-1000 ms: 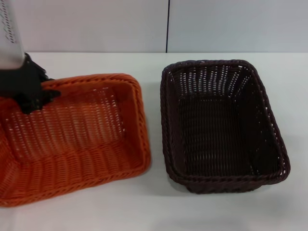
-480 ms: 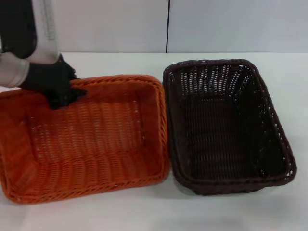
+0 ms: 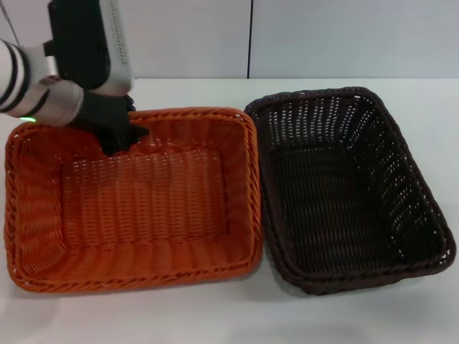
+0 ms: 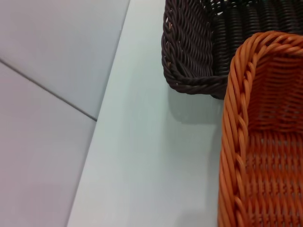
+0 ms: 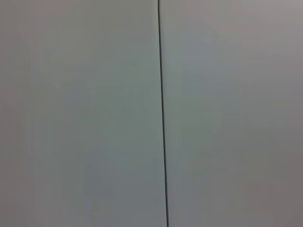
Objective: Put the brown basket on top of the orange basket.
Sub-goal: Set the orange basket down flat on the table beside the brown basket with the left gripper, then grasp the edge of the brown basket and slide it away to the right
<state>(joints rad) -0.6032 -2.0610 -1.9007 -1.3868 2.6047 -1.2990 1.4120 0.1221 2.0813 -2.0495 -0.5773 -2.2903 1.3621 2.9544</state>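
The orange basket [image 3: 136, 276] sits tilted on the white table at the left, its far side held up. The brown basket [image 3: 358, 281] stands right beside it on the right, its long rim touching the orange one's short rim. My left gripper [image 3: 118, 140] is at the far rim of the orange basket, near its left half, and grips that rim. The left wrist view shows a corner of the orange basket [image 4: 236, 118] with a corner of the brown basket [image 4: 189, 56] next to it. Both baskets are empty. My right gripper is out of view; its wrist view shows only a wall.
The white table [image 3: 215, 315] has a bare strip in front of the baskets and behind them. A grey wall [image 3: 323, 36] with a dark vertical seam runs along the table's far edge.
My left gripper has moved right with the orange basket's far rim in it. The orange basket stayed tilted and slid right against the brown basket, which shifted right.
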